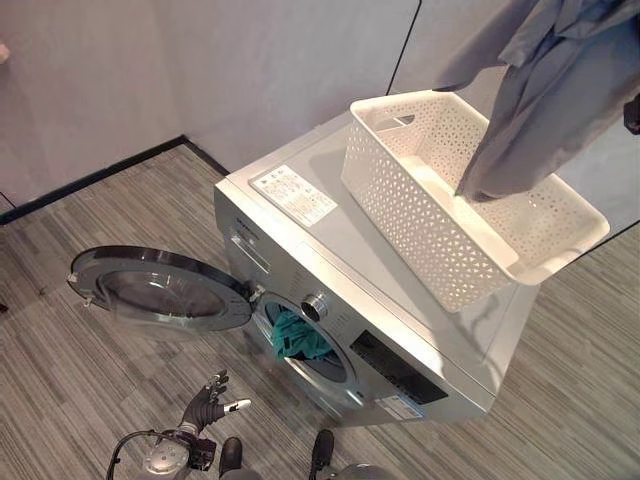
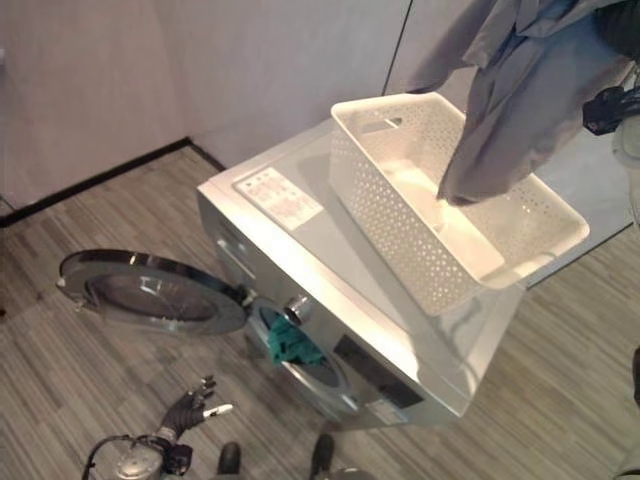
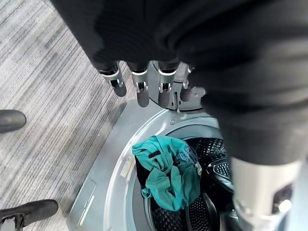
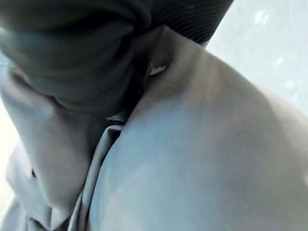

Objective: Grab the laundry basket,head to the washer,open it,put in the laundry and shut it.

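Loading step: your right hand, fingers hidden in the grey garment [image 1: 545,100], lifts it from the basket [image 1: 420,215]; next swing it to the washer [image 1: 400,330] drum beside the teal cloth [image 3: 168,171], left hand [image 1: 205,405] relaxed open.

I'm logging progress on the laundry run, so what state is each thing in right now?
Washer door: swung wide open.
Teal garment: lying in the drum mouth, partly draped over the rim.
Laundry basket: upright on top of the washer, looks empty.
Grey garment: lifted above the basket, its lower end hanging into it.
Left hand: low before the washer, fingers relaxed, holding nothing.
Right hand: wrapped in grey cloth, fingers hidden.
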